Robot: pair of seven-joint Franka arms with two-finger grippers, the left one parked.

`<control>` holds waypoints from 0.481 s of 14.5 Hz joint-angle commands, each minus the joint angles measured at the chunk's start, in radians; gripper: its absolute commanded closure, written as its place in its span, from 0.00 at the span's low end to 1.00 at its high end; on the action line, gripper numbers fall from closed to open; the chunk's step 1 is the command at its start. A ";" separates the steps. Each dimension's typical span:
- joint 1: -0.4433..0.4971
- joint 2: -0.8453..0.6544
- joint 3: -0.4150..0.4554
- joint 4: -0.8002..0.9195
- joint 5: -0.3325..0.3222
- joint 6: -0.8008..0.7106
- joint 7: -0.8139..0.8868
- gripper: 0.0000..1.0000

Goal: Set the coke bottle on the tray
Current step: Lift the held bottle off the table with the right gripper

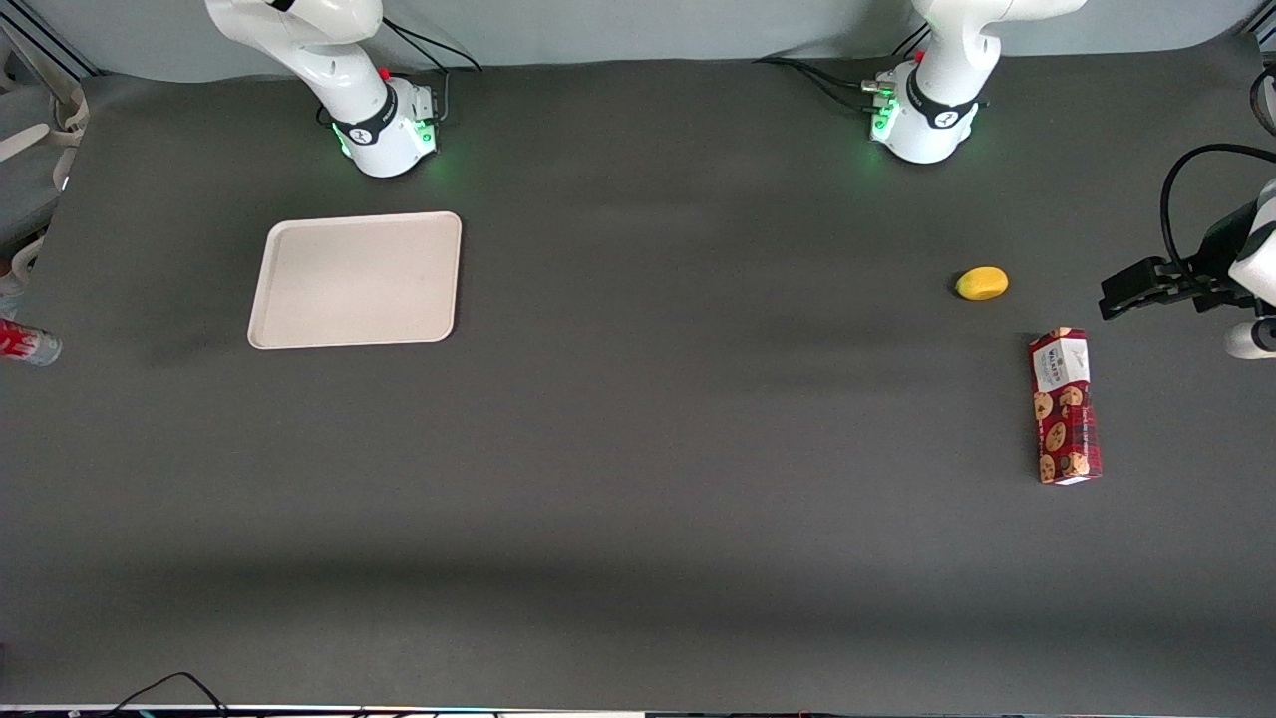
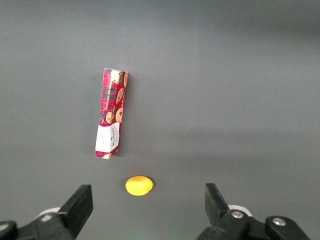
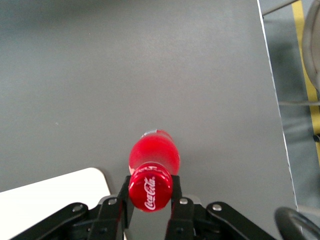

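Note:
The coke bottle [image 3: 154, 159] is red with a white script logo on its cap. My right gripper [image 3: 150, 186] is shut on it just below the cap, with one black finger [image 3: 123, 192] on each side, and holds it up off the table. In the front view only the bottle's lower part with its silvery base [image 1: 28, 342] shows at the picture's edge, at the working arm's end of the table; the gripper itself is out of that view. The cream-beige tray [image 1: 354, 279] lies flat in front of the working arm's base. One rounded corner of the tray [image 3: 55, 197] shows beside the gripper.
A yellow lemon [image 1: 982, 283] and a red cookie box [image 1: 1065, 406] lie toward the parked arm's end; both also show in the left wrist view, lemon [image 2: 139, 185] and box [image 2: 111, 113]. The table's edge [image 3: 272, 90] runs close by the bottle.

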 commanded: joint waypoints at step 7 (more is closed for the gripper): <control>0.022 -0.250 0.110 -0.242 -0.115 -0.011 0.147 1.00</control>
